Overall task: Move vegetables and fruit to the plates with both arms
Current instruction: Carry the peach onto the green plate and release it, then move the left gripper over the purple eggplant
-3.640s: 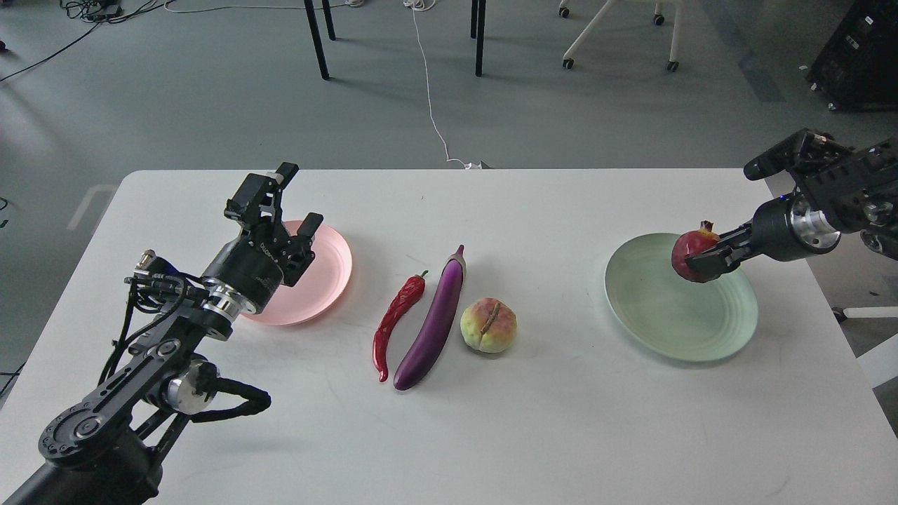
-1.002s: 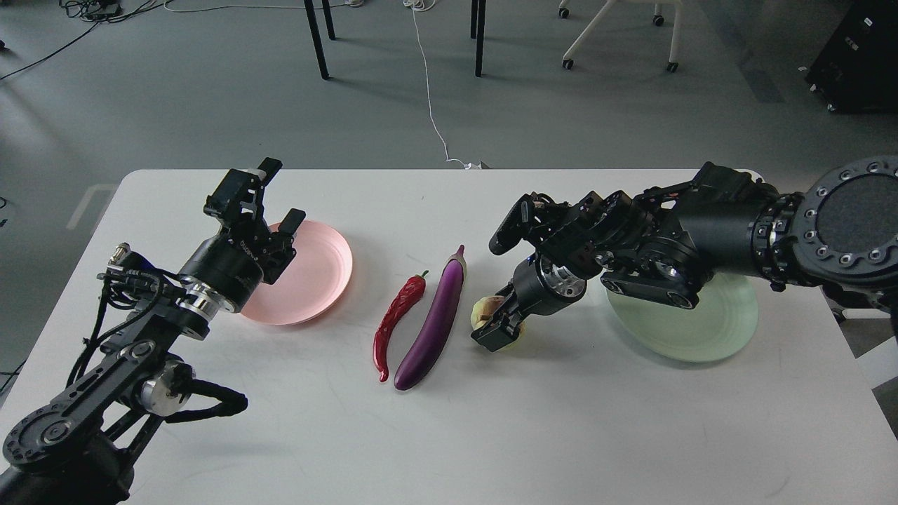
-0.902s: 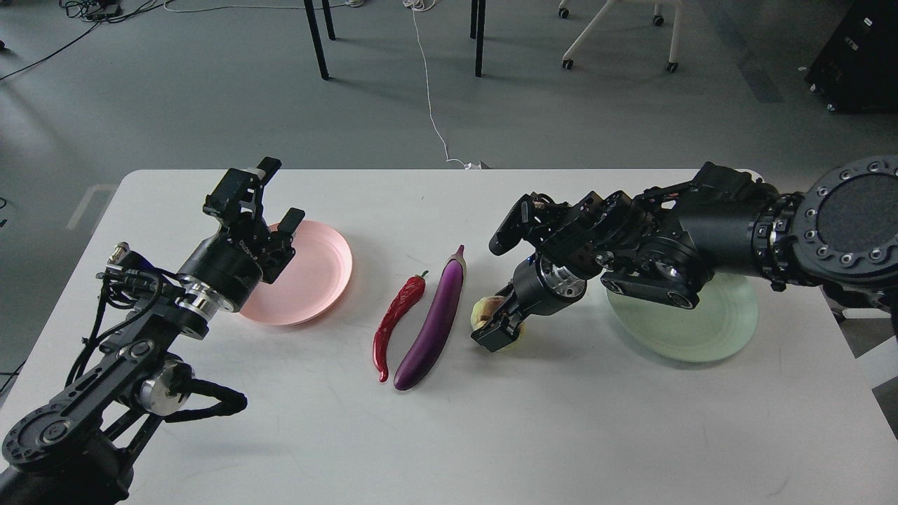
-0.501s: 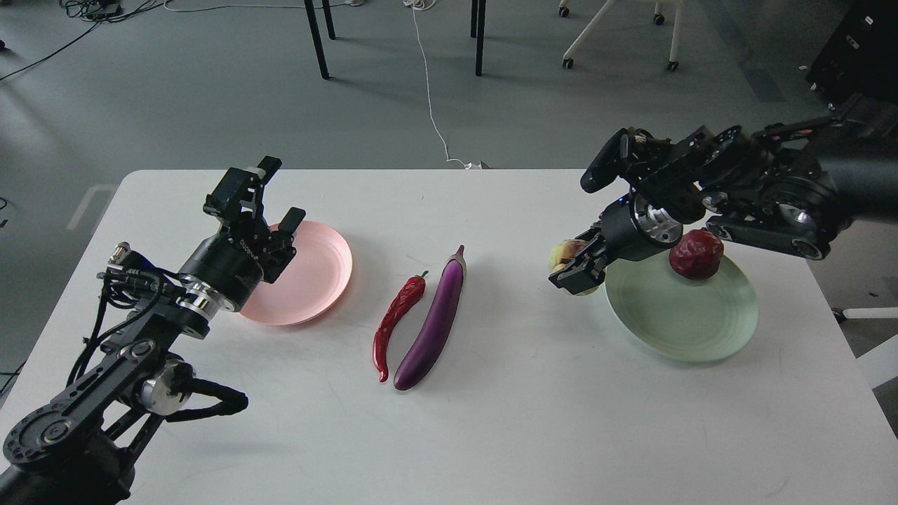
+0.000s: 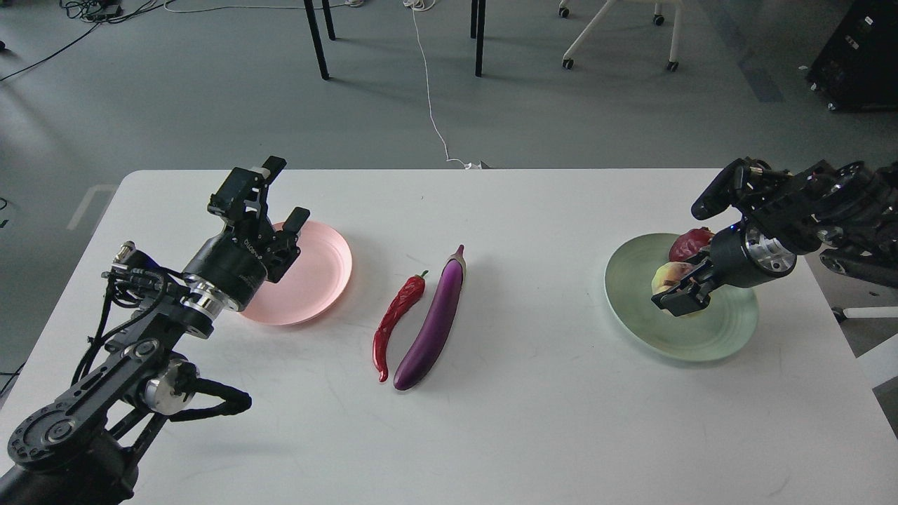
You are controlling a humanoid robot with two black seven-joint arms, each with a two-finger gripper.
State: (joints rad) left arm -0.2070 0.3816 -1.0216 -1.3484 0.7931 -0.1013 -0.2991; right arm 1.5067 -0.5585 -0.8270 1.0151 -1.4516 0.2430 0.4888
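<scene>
The purple eggplant [image 5: 433,322] and the red chili pepper [image 5: 394,320] lie side by side at the table's middle. My right gripper [image 5: 679,297] is shut on the yellow-green peach [image 5: 666,275] and holds it over the mint green plate [image 5: 659,335]. The dark red pomegranate [image 5: 687,242] rests on that plate's far side, partly hidden behind my right wrist. My left gripper [image 5: 280,196] is open and empty above the left edge of the pale pink plate [image 5: 319,273].
The white table [image 5: 533,421] ends close to the right of the green plate. Chair and table legs [image 5: 480,35] and a white cable [image 5: 431,105] are on the floor beyond the table.
My right gripper took the peach from beside the eggplant and carried it right, over the green plate. The pomegranate now lies on that plate. The left arm has barely moved.
</scene>
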